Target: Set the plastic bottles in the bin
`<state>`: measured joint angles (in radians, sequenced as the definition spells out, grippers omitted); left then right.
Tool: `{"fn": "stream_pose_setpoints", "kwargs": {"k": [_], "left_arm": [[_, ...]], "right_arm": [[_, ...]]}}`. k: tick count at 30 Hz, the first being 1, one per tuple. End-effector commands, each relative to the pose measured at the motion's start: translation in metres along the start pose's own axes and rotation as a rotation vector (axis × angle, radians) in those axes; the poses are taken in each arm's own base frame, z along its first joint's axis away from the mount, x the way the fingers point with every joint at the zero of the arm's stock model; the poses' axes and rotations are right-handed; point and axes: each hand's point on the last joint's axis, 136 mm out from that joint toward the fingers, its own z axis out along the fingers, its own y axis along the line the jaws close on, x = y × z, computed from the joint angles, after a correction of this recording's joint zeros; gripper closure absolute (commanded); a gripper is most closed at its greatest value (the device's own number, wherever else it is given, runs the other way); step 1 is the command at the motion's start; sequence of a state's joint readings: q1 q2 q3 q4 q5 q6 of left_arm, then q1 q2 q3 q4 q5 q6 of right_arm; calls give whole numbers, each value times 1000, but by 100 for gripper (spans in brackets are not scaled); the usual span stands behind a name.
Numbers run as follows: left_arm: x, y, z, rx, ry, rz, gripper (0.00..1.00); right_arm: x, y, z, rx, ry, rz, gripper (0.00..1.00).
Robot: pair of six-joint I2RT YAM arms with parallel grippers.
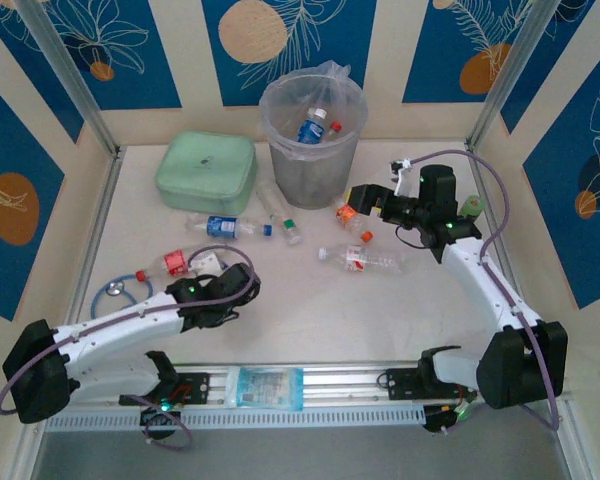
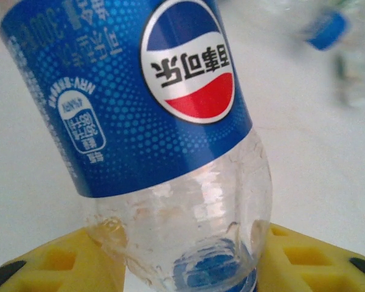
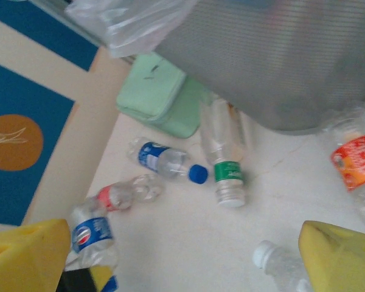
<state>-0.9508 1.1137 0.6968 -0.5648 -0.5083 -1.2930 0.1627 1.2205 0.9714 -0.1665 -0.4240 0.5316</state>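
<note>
The bin [image 1: 280, 105] stands at the back with two bottles [image 1: 313, 128] inside its bag liner. In the left wrist view a blue Pepsi-labelled plastic bottle [image 2: 146, 97] has its neck between yellow fingers [image 2: 310, 258], and my left gripper [image 2: 188, 267] is shut on it. From above, that gripper [image 1: 242, 285] is at front left. My right gripper [image 1: 365, 200] hovers open beside the bin's base [image 3: 280, 67], over an orange-labelled bottle [image 1: 348, 215]. Loose on the table lie blue-labelled [image 1: 223, 226], green-labelled [image 1: 282, 215], red-labelled [image 1: 175, 263] and clear [image 1: 365, 260] bottles.
A mint-green zip case [image 1: 207, 172] lies left of the bin. A blue ring-shaped item [image 1: 120, 290] sits near the left wall. A small dark-green can [image 1: 470, 205] stands at the right. A blue packet [image 1: 265, 385] rests on the front rail.
</note>
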Motion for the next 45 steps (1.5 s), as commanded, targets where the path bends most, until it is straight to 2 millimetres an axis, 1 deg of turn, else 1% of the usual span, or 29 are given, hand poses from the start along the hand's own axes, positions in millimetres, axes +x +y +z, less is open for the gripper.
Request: {"fn": "stream_pose_setpoints", "kwargs": {"k": [1, 3, 5, 8, 9, 11, 12, 13, 16, 18, 23, 26, 29, 32, 35, 41, 43, 45], "left_arm": [[-1, -74, -9, 282, -9, 300, 60], [7, -108, -17, 434, 8, 413, 64], [19, -135, -24, 552, 48, 509, 67], [38, -167, -33, 703, 116, 626, 69], [41, -174, -35, 728, 128, 643, 69], [42, -182, -34, 735, 134, 657, 69], [42, -186, -35, 740, 140, 669, 72], [45, -189, -36, 754, 152, 684, 73], [54, -199, -41, 810, 192, 707, 74], [57, -203, -45, 846, 201, 703, 74], [57, -208, -49, 882, 188, 683, 73], [59, -207, -51, 885, 196, 694, 73], [60, -204, -49, 877, 197, 700, 74], [58, -200, -43, 836, 190, 697, 73], [57, -195, -38, 805, 182, 695, 73], [58, -194, -34, 795, 182, 698, 72], [56, -191, -32, 778, 174, 698, 69], [52, -187, -28, 741, 156, 691, 61]], "right_arm": [[15, 38, -11, -165, 99, -63, 7], [30, 43, -14, -219, 160, -61, 8], [41, 47, -16, -265, 191, -53, 10], [53, 46, -12, -293, 222, -11, 14], [58, 45, -8, -289, 235, -3, 15], [68, 44, 0, -276, 253, -7, 15], [71, 43, 5, -271, 260, -13, 15], [74, 44, 9, -274, 270, -15, 15], [80, 50, 20, -297, 308, -21, 15], [83, 48, 29, -281, 321, -18, 15], [89, 31, 45, -215, 335, 20, 15], [88, 19, 49, -158, 324, 26, 14], [86, 11, 52, -134, 321, 39, 13], [85, 0, 53, -87, 330, 60, 8], [84, -2, 53, -88, 325, 74, 8], [80, 0, 54, -96, 316, 81, 28], [79, 2, 52, -97, 312, 77, 34], [75, 4, 50, -100, 305, 71, 42]]}}
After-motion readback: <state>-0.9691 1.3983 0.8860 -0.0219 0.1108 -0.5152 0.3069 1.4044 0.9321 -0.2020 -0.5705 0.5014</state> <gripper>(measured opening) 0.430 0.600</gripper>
